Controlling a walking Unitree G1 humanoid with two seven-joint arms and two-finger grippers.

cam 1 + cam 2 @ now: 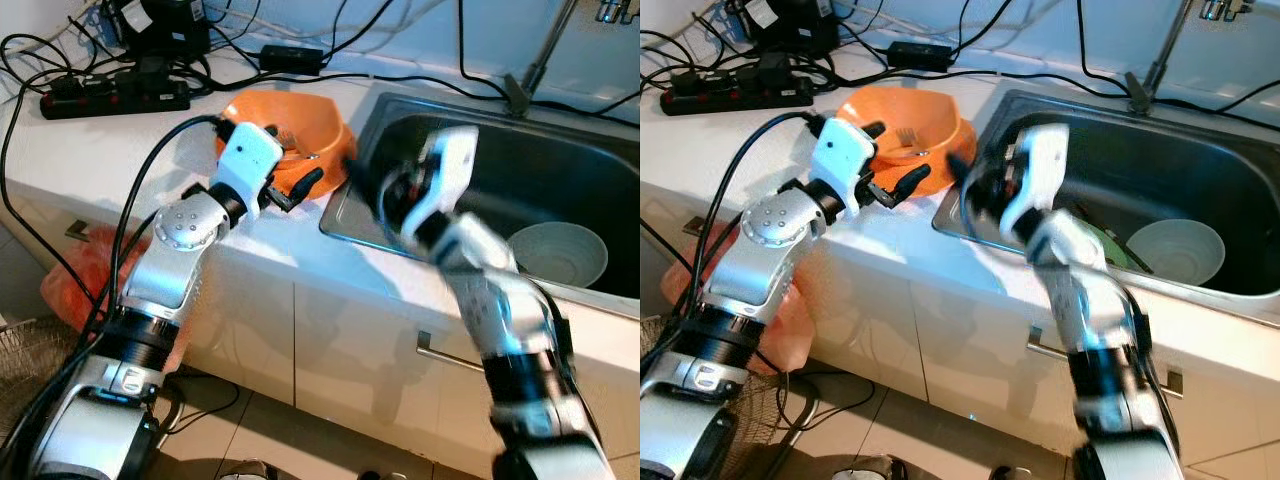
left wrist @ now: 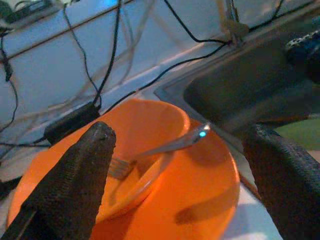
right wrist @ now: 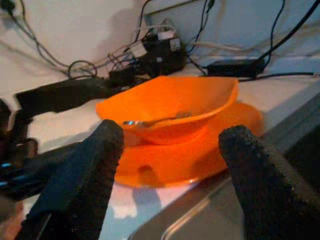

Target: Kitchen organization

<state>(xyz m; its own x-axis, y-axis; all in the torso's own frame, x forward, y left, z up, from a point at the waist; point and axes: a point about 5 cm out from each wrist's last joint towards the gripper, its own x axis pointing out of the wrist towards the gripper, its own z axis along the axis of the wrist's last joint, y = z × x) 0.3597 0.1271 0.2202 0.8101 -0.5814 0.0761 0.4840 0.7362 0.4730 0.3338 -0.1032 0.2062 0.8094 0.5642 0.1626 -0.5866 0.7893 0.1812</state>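
Observation:
An orange bowl (image 1: 295, 118) sits on an orange plate (image 1: 330, 180) on the white counter, just left of the sink (image 1: 520, 160). A metal fork (image 2: 165, 146) lies inside the bowl. My left gripper (image 1: 892, 152) is open at the bowl's near-left side, with one finger (image 2: 82, 175) on each side of the bowl in the left wrist view. My right gripper (image 3: 172, 130) is open too, blurred, at the sink's left rim and facing the bowl and plate from the right. Neither gripper holds anything.
A white bowl (image 1: 558, 252) and a green item (image 1: 1110, 245) lie in the sink. A power strip (image 1: 115, 98), adapters and cables crowd the counter's back. The faucet stem (image 1: 540, 50) rises behind the sink. An orange bag (image 1: 80, 280) sits by the cabinet, low left.

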